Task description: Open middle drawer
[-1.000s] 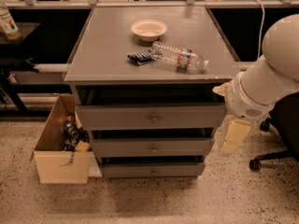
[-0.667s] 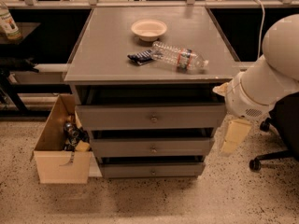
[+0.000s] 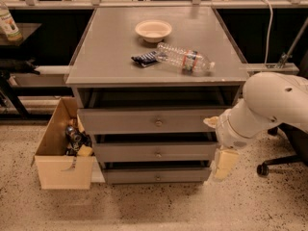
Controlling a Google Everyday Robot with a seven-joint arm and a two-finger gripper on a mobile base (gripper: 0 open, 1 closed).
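The grey cabinet (image 3: 154, 57) has three stacked drawer fronts, each with a small round knob. The middle drawer (image 3: 125, 153) is the mid-sized front, with its knob (image 3: 158, 154) at centre and a dark gap above it. The wider top drawer (image 3: 120, 121) sits above it and the narrowest bottom drawer (image 3: 130, 176) below. My gripper (image 3: 224, 163) hangs at the end of the white arm (image 3: 269, 105), just off the right end of the middle drawer front, to the right of its knob and not touching it.
On the cabinet top lie a cream bowl (image 3: 153, 30), a plastic bottle (image 3: 185, 59) on its side and a dark packet (image 3: 144, 58). An open cardboard box (image 3: 65, 170) with items stands on the floor at the left. An office chair base (image 3: 284, 162) is at the right.
My arm has dropped lower and the gripper has moved down and slightly left, toward the right end of the middle drawer. The drawers and tabletop items have not moved.
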